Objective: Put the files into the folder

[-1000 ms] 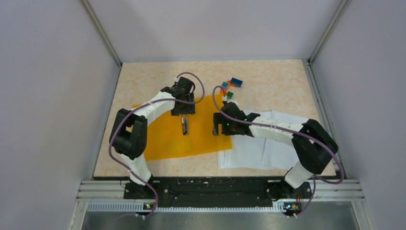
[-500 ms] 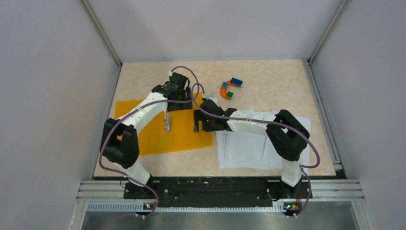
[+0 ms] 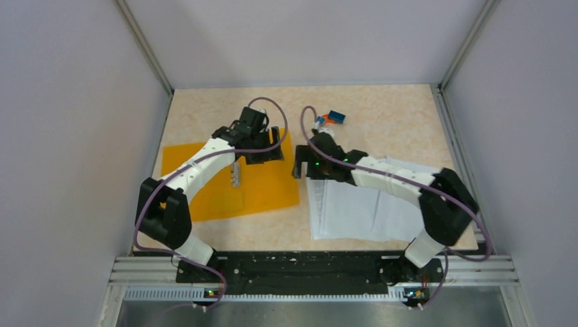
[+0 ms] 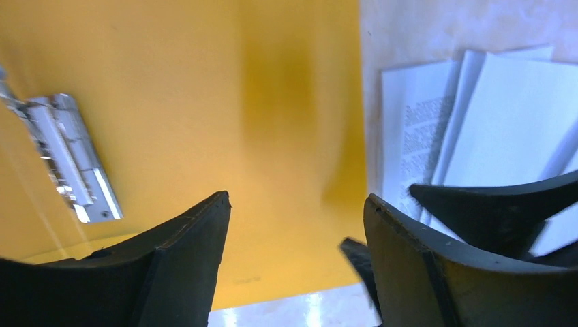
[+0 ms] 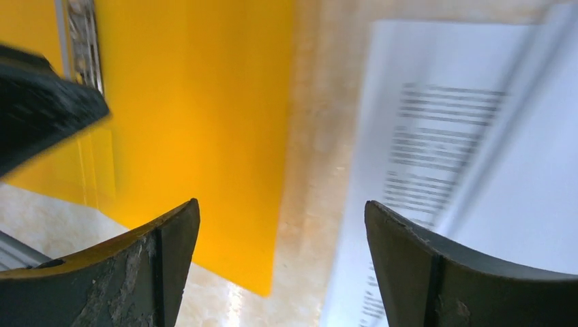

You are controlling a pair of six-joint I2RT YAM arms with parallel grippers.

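The orange folder [image 3: 204, 191] lies open and flat at the left of the table, its metal clip [image 3: 235, 176] showing. It also shows in the left wrist view [image 4: 204, 102] and in the right wrist view [image 5: 198, 102]. The files [image 3: 368, 204], several white printed sheets, lie fanned on the table just right of the folder, apart from it. My left gripper [image 3: 267, 157] is open and empty over the folder's right part [image 4: 298, 197]. My right gripper [image 3: 301, 170] is open and empty over the gap between the folder's edge and the sheets [image 5: 283, 202].
Small coloured blocks [image 3: 334, 117] lie at the back, behind my right wrist. Grey walls close in the table on three sides. The two grippers hang close together; each sees the other's finger [image 4: 491, 204] [image 5: 41, 116].
The folder has slid left, away from the sheets, leaving a strip of bare table. My left gripper rose and turned; my right gripper went left, then back a little to the right.
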